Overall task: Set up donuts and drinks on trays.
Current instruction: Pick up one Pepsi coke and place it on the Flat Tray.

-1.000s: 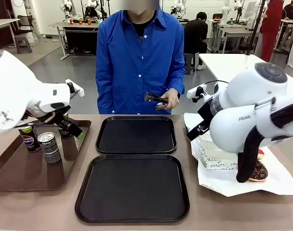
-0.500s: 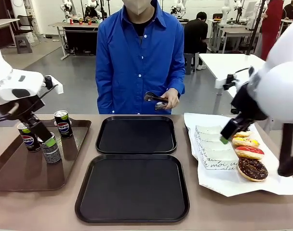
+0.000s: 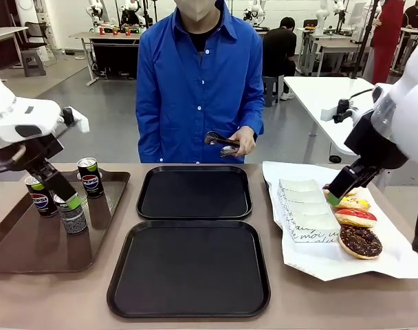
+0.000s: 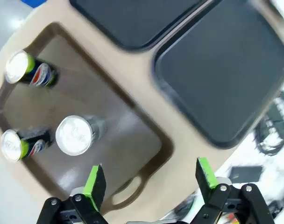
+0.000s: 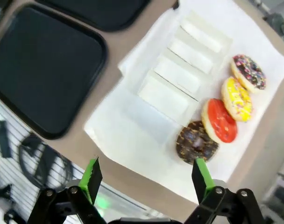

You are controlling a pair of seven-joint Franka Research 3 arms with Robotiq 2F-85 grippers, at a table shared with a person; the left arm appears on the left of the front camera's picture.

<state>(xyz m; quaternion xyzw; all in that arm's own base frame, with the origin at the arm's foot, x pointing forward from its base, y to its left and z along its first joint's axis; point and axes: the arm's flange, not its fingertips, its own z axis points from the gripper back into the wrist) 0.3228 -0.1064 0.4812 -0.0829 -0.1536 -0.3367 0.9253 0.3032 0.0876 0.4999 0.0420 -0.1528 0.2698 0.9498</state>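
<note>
Counting for you: three cans on the brown tray at your left, four donuts in a row on the white paper at your right, two black trays between. Left gripper and right gripper both gape, holding nothing. Paper holders: probably four, blurry.

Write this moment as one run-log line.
left end effector: open, above cans on brown tray | right end effector: open, above donuts on paper | black trays: unloaded

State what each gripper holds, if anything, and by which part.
Nothing. The left gripper hangs open above the brown tray; the right gripper hangs open above the white paper.
</note>
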